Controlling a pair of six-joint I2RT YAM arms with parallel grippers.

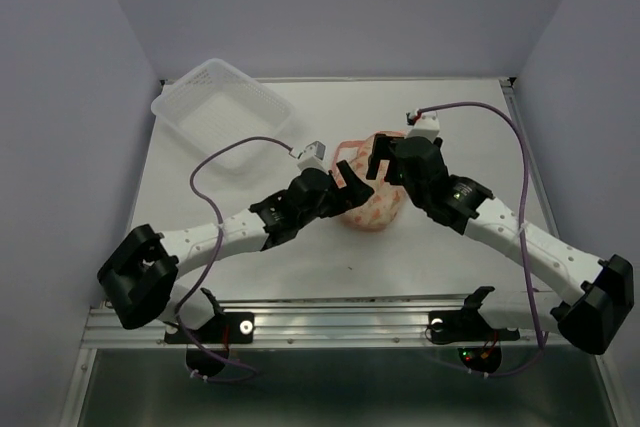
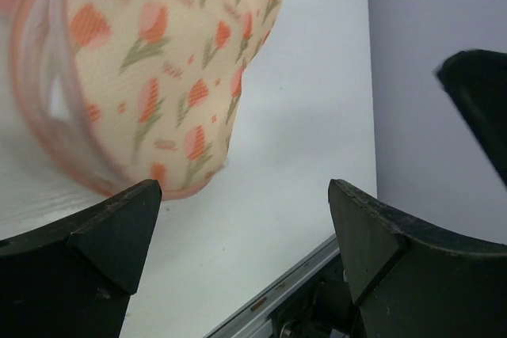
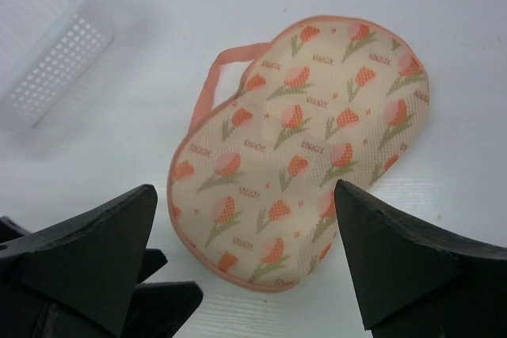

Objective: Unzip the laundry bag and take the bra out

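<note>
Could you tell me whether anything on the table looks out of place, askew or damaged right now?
Nothing serious. The clear tray sits skewed at the far-left corner of the table, one corner at or just past the edge. The laundry bag looks intact; nothing spilled. The left gripper and right gripper are open and empty.

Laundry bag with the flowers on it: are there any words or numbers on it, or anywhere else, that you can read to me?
One word can be read.
The laundry bag has small orange lettering repeated across its fabric, and it reads "ENJOY".
The clear plastic tray shows no text.
</note>
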